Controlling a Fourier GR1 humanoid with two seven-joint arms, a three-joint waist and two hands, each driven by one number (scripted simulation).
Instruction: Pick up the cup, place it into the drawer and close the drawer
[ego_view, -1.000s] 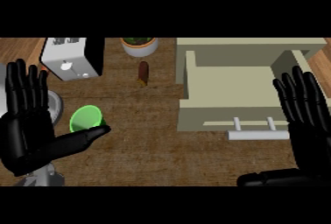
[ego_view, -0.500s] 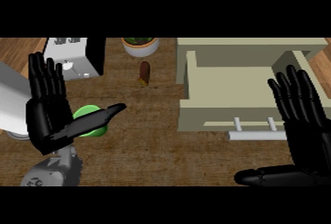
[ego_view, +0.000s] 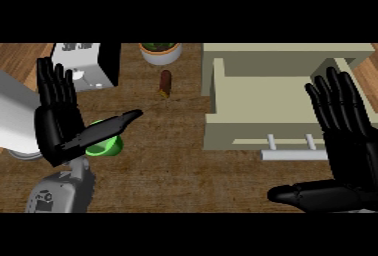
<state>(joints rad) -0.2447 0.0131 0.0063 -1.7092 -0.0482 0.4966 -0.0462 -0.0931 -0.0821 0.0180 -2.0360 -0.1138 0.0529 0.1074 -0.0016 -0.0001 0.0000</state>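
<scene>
Head view, looking steeply down on a kitchen counter (ego_view: 184, 170) with a dark brown, woven-looking top; strips of lighter wood grain show at the upper left and upper right corners.

The left hand (ego_view: 63, 125) stands over the counter's left part, fingers straight and pointing away from the robot, thumb stretched out to the right — released, grasping nothing. The green cup (ego_view: 105, 145) sits on the counter directly beneath this hand; the palm and thumb cover most of it, so only its right side and part of its rim show. Whether the hand touches the cup cannot be told.

The right hand (ego_view: 347, 145) shows at the right edge, fingers up and straight, thumb out to the left along the lower edge — open and holding nothing.

The cream drawer (ego_view: 280, 100) is pulled out in the upper right, its interior exposed, with a pale bar handle (ego_view: 291, 155) on its near front, just left of the right hand.

Along the far edge stand a white and black appliance (ego_view: 87, 65) and a potted plant (ego_view: 160, 51); a small brown bottle (ego_view: 165, 83) lies between the plant and the cup. A pale grey rounded object (ego_view: 18, 125) shows at the left edge.
</scene>
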